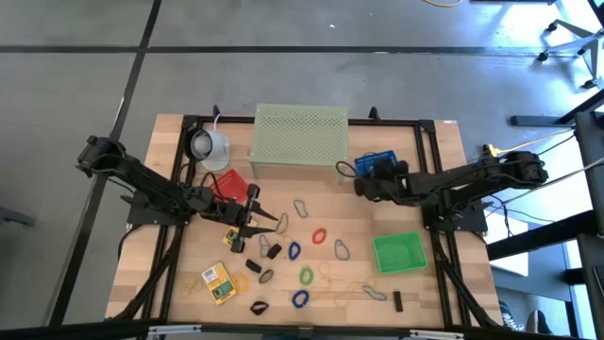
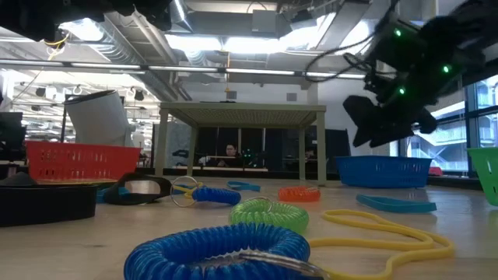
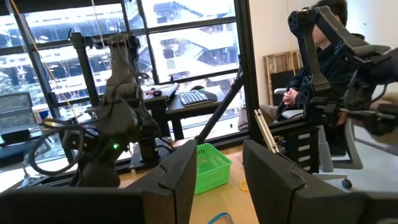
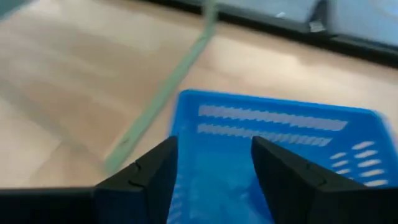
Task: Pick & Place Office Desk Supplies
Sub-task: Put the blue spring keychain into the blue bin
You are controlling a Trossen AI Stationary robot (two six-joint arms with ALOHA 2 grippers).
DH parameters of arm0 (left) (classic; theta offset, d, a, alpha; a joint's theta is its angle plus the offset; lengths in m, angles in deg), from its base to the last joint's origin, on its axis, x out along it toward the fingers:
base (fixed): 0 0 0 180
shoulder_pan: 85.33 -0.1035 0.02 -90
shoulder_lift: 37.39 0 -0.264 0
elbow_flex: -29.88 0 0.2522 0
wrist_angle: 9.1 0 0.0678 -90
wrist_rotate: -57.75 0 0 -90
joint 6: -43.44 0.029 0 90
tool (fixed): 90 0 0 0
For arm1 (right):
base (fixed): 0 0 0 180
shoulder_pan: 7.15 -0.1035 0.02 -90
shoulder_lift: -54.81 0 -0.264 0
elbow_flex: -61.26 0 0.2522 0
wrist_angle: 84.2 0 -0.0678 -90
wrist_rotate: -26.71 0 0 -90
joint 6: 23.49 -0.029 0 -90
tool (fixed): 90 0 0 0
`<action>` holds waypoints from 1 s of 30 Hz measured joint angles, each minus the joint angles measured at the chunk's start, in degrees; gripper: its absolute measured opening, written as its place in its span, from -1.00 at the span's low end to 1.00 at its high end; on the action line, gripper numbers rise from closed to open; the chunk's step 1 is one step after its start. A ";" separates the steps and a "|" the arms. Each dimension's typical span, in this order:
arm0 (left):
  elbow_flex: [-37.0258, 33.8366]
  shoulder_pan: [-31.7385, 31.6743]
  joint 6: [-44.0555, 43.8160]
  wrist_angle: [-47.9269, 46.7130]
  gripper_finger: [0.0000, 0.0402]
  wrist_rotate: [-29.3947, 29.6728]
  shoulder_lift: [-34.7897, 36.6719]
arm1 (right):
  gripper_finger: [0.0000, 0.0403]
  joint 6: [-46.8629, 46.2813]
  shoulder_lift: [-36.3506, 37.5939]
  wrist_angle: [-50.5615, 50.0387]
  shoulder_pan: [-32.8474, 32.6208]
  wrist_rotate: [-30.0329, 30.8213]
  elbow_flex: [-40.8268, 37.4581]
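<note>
Many loose supplies [image 1: 300, 253] lie beyond both jaws.

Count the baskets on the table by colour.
Red basket: 1
Blue basket: 1
Green basket: 1
Total: 3
</note>
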 joint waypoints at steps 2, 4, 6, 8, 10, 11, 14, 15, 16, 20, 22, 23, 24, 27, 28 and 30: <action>0.00 0.00 -0.85 -0.01 -0.38 -0.19 0.00 | 0.02 1.49 0.00 -1.56 -0.09 -5.07 2.41; 0.00 0.00 -2.24 -0.01 -0.38 -0.49 0.00 | -0.01 3.35 0.01 -2.93 -0.74 -10.40 4.72; 0.00 0.00 -2.84 -0.01 -0.38 -0.50 0.00 | -0.04 6.45 0.02 -2.98 -2.49 -14.62 6.71; 0.00 0.00 -2.96 -0.13 -0.38 -0.52 0.00 | -0.08 9.08 0.02 -2.98 -5.20 -17.00 8.41; 0.00 0.00 -3.36 -0.89 -0.37 -0.52 0.00 | -0.12 10.93 0.02 -2.99 -8.16 -17.76 9.98; 0.00 0.00 -3.75 -1.32 -0.37 -0.45 0.00 | -0.15 11.92 0.02 -2.99 -9.80 -17.76 10.81; 0.00 0.00 -4.71 -1.98 -0.34 1.56 -1.12 | -0.20 14.32 0.02 -3.00 -14.10 -17.80 13.07; -0.02 0.00 -4.99 -2.26 -0.33 2.53 -1.89 | -0.22 14.81 0.02 -2.97 -15.47 -17.78 13.77; 0.05 0.00 -5.36 -2.19 -0.31 3.21 -2.77 | -0.24 15.07 0.04 -2.96 -16.70 -17.76 14.39; 3.42 0.00 -5.96 -2.27 -0.23 4.41 -8.79 | -0.28 15.07 0.07 -1.94 -20.89 -17.78 15.68; 6.75 0.00 -5.95 -3.80 -0.19 4.35 -12.77 | -0.29 15.10 0.07 -1.89 -22.44 -17.76 15.82; 8.44 0.00 -5.60 -5.43 -0.17 4.35 -14.44 | -0.30 15.11 0.07 -1.89 -23.00 -17.76 15.82; 10.45 0.00 -4.90 -7.87 -0.15 4.33 -16.23 | -0.30 15.23 0.07 -1.91 -23.42 -17.75 15.82; 16.43 0.00 -4.23 -19.78 -0.11 4.35 -20.47 | -0.30 16.67 0.07 -1.91 -23.98 -17.69 15.81; 18.50 0.00 -4.73 -25.41 -0.10 4.33 -21.60 | -0.30 17.03 0.07 -1.93 -24.02 -17.58 15.82; 22.68 0.00 -6.81 -36.87 -0.10 4.26 -23.82 | -0.30 17.84 0.07 -1.93 -24.02 -17.55 15.82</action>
